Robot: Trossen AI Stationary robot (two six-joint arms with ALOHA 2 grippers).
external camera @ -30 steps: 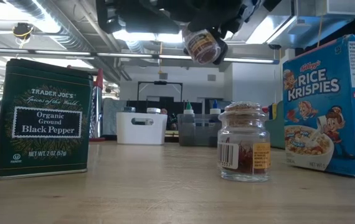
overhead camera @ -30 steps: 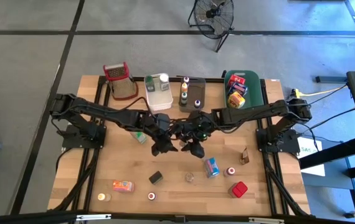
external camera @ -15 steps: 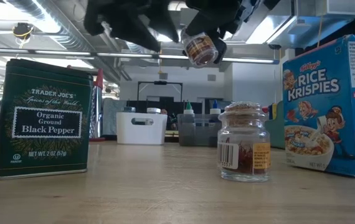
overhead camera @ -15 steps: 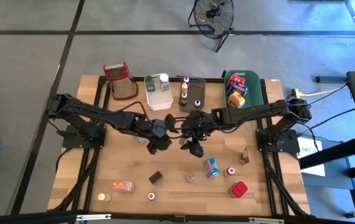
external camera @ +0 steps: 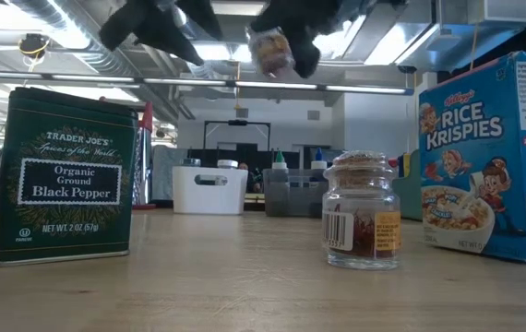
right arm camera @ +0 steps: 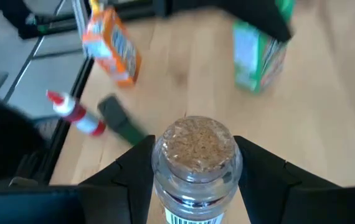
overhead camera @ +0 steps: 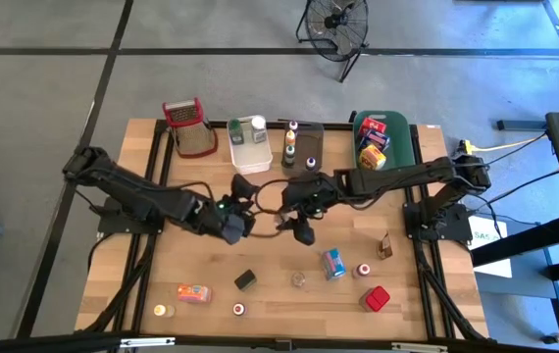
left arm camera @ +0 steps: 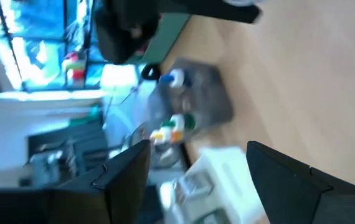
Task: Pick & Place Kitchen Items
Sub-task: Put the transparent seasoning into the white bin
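The right gripper [right arm camera: 193,171] hung above the middle of the worktop [overhead camera: 279,294], its fingers [right arm camera: 265,174] clamped on a small glass spice jar [right arm camera: 194,163] with a cork-coloured top, held clear of the surface. The left gripper [overhead camera: 237,224] hovered just beside it, toward the left side, with fingers [left arm camera: 124,171] partly open and nothing between them. On the worktop sat a black pepper tin [external camera: 63,175], another spice jar [external camera: 362,210] and a cereal box [external camera: 490,157].
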